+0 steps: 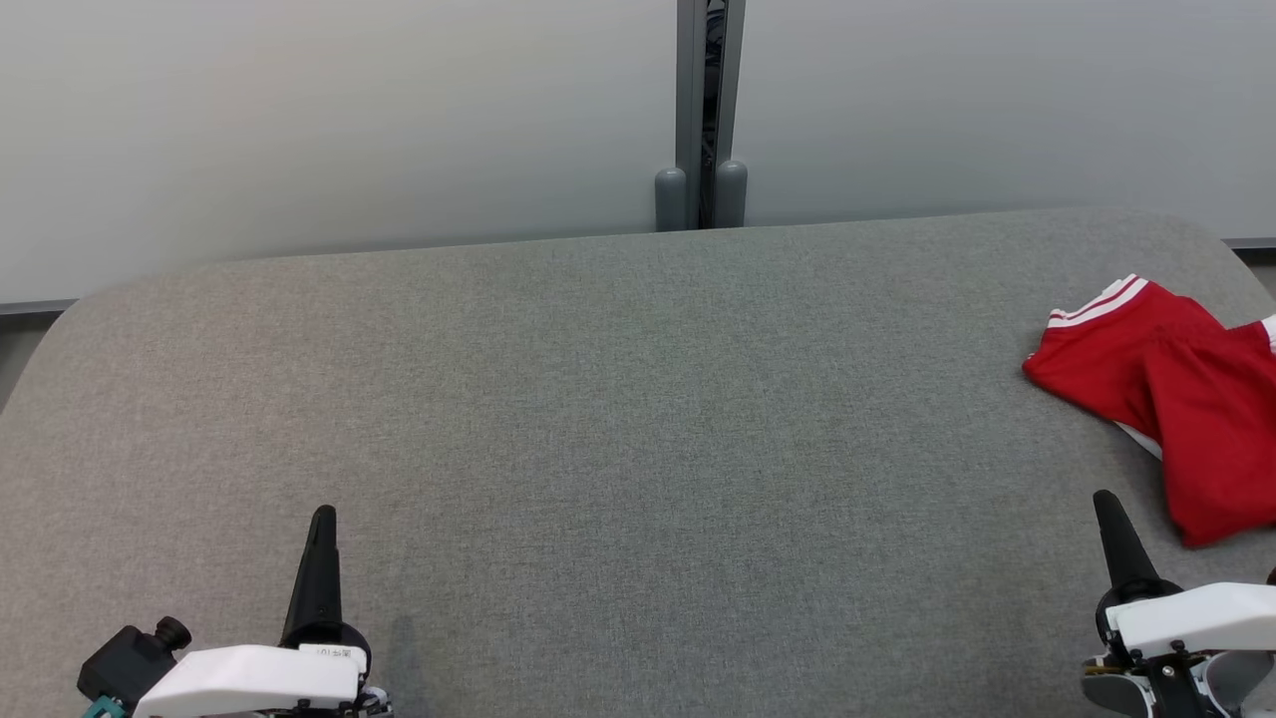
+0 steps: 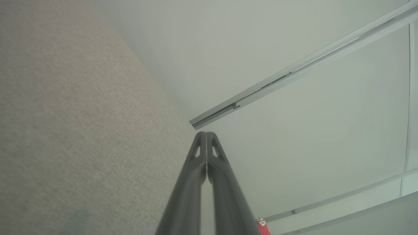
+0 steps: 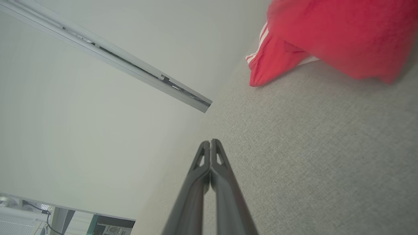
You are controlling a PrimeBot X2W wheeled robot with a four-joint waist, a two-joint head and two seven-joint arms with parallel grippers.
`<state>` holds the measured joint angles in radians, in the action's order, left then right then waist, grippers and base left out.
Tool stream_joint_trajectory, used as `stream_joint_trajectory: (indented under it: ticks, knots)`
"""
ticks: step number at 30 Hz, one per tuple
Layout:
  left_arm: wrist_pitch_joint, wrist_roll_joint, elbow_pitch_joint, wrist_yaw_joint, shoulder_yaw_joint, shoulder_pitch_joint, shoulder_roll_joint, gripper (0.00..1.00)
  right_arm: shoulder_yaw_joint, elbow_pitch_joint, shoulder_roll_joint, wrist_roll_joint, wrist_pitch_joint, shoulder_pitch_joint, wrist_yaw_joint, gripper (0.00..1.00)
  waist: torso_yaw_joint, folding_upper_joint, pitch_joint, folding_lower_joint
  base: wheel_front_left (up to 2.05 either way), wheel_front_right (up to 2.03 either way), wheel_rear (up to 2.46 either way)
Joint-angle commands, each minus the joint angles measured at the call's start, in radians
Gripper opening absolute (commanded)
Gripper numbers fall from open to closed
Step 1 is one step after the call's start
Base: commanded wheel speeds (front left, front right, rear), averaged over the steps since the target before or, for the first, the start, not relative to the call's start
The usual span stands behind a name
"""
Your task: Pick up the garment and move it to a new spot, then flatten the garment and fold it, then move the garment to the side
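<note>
- In the head view, the left gripper is being held low over the near left of the grey table, its two dark fingers being pressed together on nothing
- In the same view, the right gripper is being held at the near right, likewise closed and empty, with the red garment lying just beyond its tip and apart from it
- The garment is being shown at the table's right edge, bunched in loose overlapping layers with white stripes at one hem; it is being cut off by the frame, so its full outline cannot be told
- In the left wrist view, the left gripper is being seen with its fingers meeting tip to tip, pointing along the table toward the pale wall panel, and a sliver of the garment is being glimpsed at the bottom edge
- In the right wrist view, the right gripper is being seen shut and empty above the table, with the garment lying ahead and to one side
- Progress is being judged as fitting two stages: a garment lying at the edge for pick-up, or one set aside after folding; the uneven layers are being read as leaning toward unflattened cloth, but this is not being settled here
</note>
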<state>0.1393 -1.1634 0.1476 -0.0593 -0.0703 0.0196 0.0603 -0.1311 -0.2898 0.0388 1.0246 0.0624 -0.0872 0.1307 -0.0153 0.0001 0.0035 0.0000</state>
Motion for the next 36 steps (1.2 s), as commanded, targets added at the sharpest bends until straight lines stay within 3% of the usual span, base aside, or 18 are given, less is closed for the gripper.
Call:
stream_joint_trajectory:
  ticks: [1,36]
  knots:
    - [-0.005,-0.023,-0.007,-0.006,0.006,-0.026,0.009,0.0,-0.009,0.013,0.01,0.03,0.01,-0.022,0.0,0.0,0.0,-0.0001,0.0,0.0,0.0,0.0,0.0]
    - [-0.057,-0.317,0.0,-0.037,0.03,-0.057,0.014,0.0,-0.069,0.011,0.013,0.368,0.129,-0.048,0.0,0.0,0.009,-0.0001,-0.002,0.0,0.0,0.0,0.0]
